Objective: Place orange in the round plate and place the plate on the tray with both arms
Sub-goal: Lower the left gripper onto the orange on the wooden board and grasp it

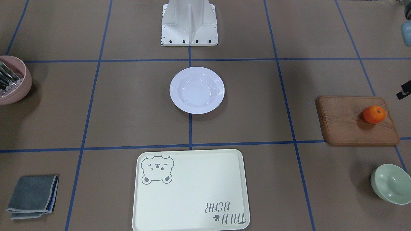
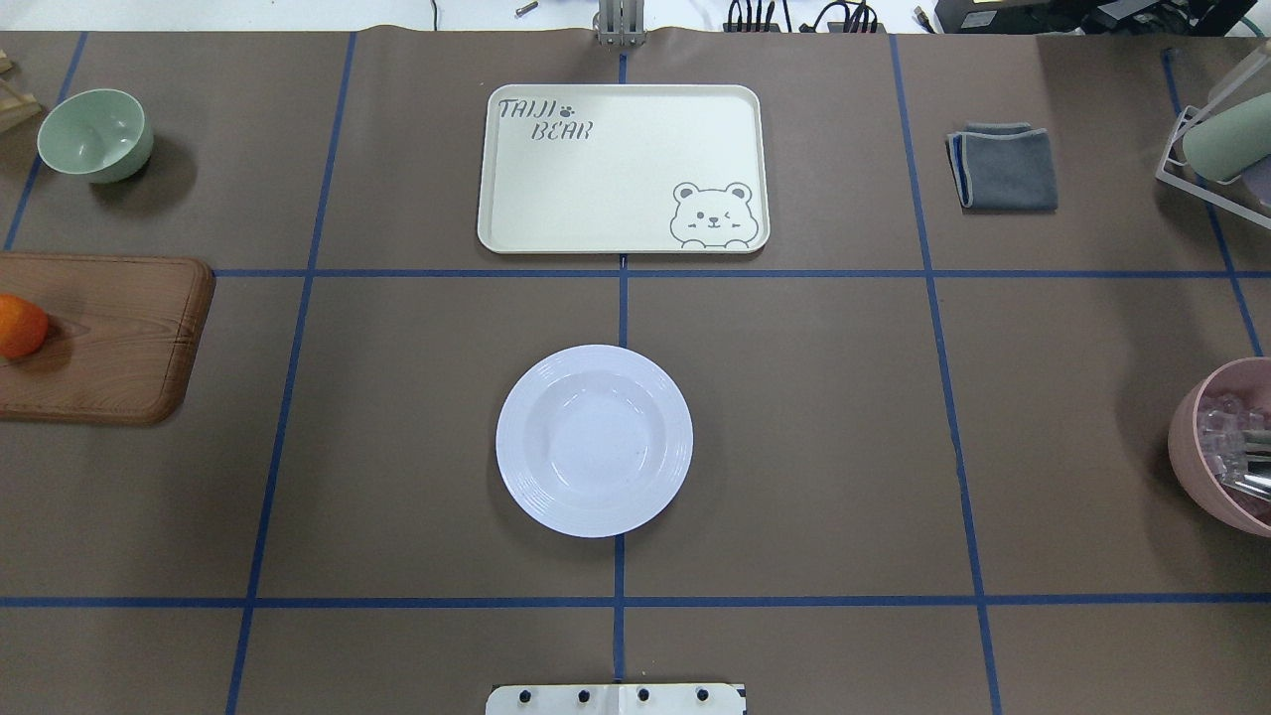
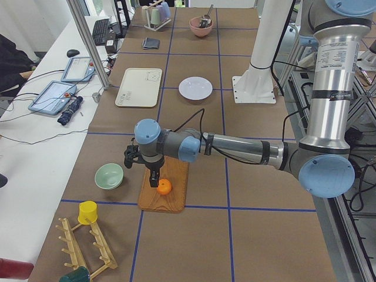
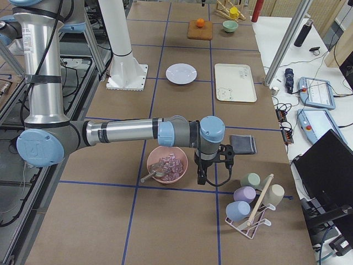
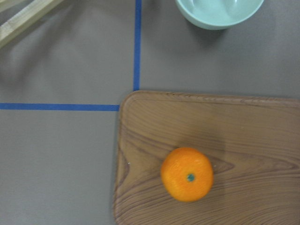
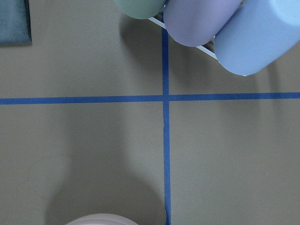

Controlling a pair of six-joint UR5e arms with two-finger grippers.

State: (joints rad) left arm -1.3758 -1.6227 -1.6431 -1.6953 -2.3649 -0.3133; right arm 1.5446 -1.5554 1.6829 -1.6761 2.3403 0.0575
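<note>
Left end of the table, as I see it from my station: the orange point(image 1: 374, 114) rests on the wooden board point(image 1: 343, 125), well apart from the plate point(image 1: 196, 90). The plate lies at the table's centre, between the robot's base and the tray point(image 1: 192, 192). The left claw point(image 3: 154, 181) hangs pointing down, high above the orange. The right claw point(image 4: 202, 178) hangs just beside the pink bowl point(image 4: 167, 164). Both claws are open.
</note>
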